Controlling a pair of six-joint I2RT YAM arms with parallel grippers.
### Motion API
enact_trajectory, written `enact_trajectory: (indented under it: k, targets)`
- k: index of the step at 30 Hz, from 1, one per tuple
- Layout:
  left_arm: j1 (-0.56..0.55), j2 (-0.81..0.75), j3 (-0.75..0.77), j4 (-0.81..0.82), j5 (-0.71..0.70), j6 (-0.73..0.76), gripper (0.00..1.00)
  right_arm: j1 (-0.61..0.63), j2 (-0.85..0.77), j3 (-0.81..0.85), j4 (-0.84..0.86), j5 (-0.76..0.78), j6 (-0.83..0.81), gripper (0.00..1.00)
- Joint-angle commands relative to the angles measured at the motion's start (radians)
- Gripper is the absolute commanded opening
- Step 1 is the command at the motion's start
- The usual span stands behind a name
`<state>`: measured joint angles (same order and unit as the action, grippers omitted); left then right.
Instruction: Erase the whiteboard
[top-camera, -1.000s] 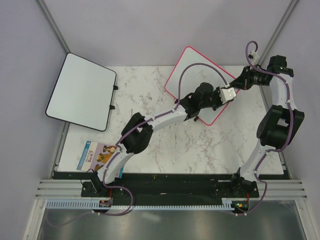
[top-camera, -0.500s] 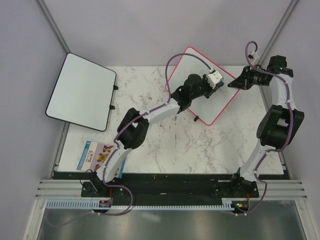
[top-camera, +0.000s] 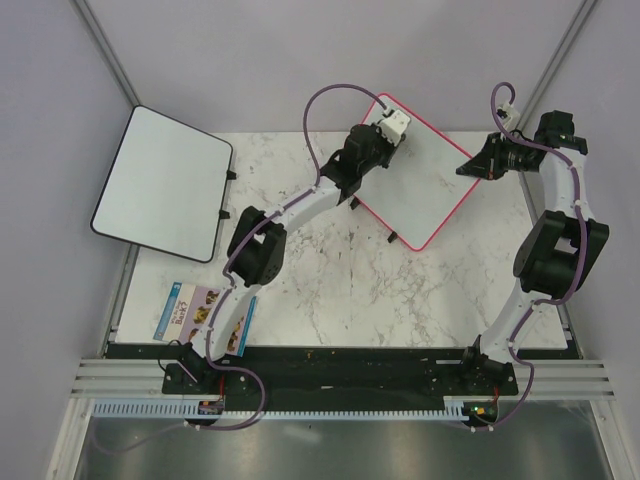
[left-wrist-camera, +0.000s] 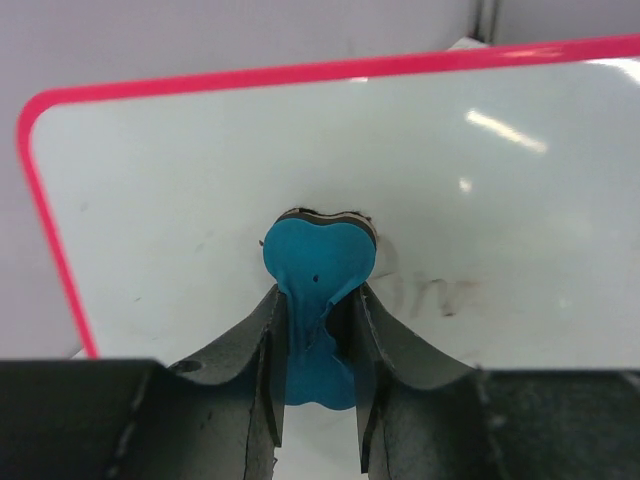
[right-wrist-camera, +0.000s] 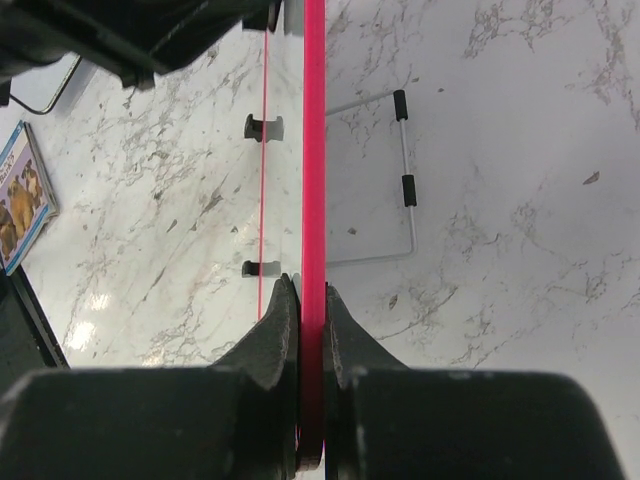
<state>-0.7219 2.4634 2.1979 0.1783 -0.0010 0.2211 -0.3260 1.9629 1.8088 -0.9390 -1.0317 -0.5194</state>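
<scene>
We have the whiteboard (top-camera: 425, 190) held up and tilted at about 1 o'clock, well above the marble table (top-camera: 330, 290), turned so that one corner points away from us. The right gripper (right-wrist-camera: 311, 300) is pinched tight on the pink frame (right-wrist-camera: 314, 150) at the board's 3 o'clock corner, jaws narrow with the rim between them, and we judge its job to be steadying the board. The left gripper (left-wrist-camera: 318, 300) is closed on the stem of a blue heart-shaped eraser (left-wrist-camera: 318, 250), whose head rests on or just above the white face near the board's 12 o'clock corner; we cannot tell whether it truly presses. In the left wrist view, faint grey marks (left-wrist-camera: 432, 295) lie at 4 o'clock of the eraser head, just beside it, so the wiping looks unfinished. To do this pass well, we would sweep the eraser toward 4 o'clock across those marks with its flat face against the board, using even, moderate pressure and overlapping strokes. We would hold the right grip firm so the board does not slide or pivot under the push. We would also stop short of the frame, since catching the eraser on the rim could twist it out of the jaws.
</scene>
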Motion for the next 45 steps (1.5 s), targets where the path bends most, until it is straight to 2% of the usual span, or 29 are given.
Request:
enact_trajectory:
  k: [1, 6, 11, 15, 18, 23, 26, 30, 34, 37, 40, 45]
  targets:
    - [0.055, 0.052, -0.03, -0.118, -0.037, -0.06, 0.02, 0.084, 0.054, -0.1, -0.244, 0.199, -0.295, 0.0]
    - [0.027, 0.014, -0.081, -0.131, 0.082, -0.023, 0.02, 0.085, 0.063, -0.092, -0.264, 0.194, -0.309, 0.0]
    - [-0.077, -0.03, -0.17, -0.097, 0.188, 0.052, 0.02, 0.084, 0.064, -0.089, -0.268, 0.19, -0.317, 0.0]
    - [-0.157, -0.043, -0.164, -0.094, 0.265, 0.095, 0.02, 0.085, 0.063, -0.091, -0.276, 0.191, -0.324, 0.0]
    - [-0.185, -0.037, -0.132, -0.074, 0.299, 0.063, 0.02, 0.084, 0.062, -0.092, -0.279, 0.191, -0.327, 0.0]
    - [-0.16, 0.037, -0.038, -0.06, 0.178, 0.038, 0.02, 0.085, 0.062, -0.092, -0.285, 0.188, -0.337, 0.0]
    - [-0.107, 0.072, -0.006, -0.043, 0.101, -0.034, 0.02, 0.085, 0.062, -0.094, -0.29, 0.188, -0.343, 0.0]
    - [-0.037, 0.068, -0.015, -0.039, 0.046, -0.138, 0.02, 0.085, 0.068, -0.089, -0.296, 0.193, -0.346, 0.0]
    - [0.018, 0.052, -0.065, -0.054, -0.025, -0.155, 0.02, 0.085, 0.071, -0.08, -0.308, 0.19, -0.355, 0.0]
    - [0.054, 0.036, -0.104, -0.062, -0.05, -0.212, 0.02, 0.085, 0.07, -0.077, -0.314, 0.186, -0.36, 0.0]
    - [0.093, 0.028, -0.106, -0.081, -0.013, -0.359, 0.02, 0.084, 0.068, -0.072, -0.319, 0.185, -0.361, 0.0]
    - [0.096, 0.016, -0.118, -0.149, -0.01, -0.474, 0.02, 0.085, 0.06, -0.072, -0.328, 0.186, -0.367, 0.0]
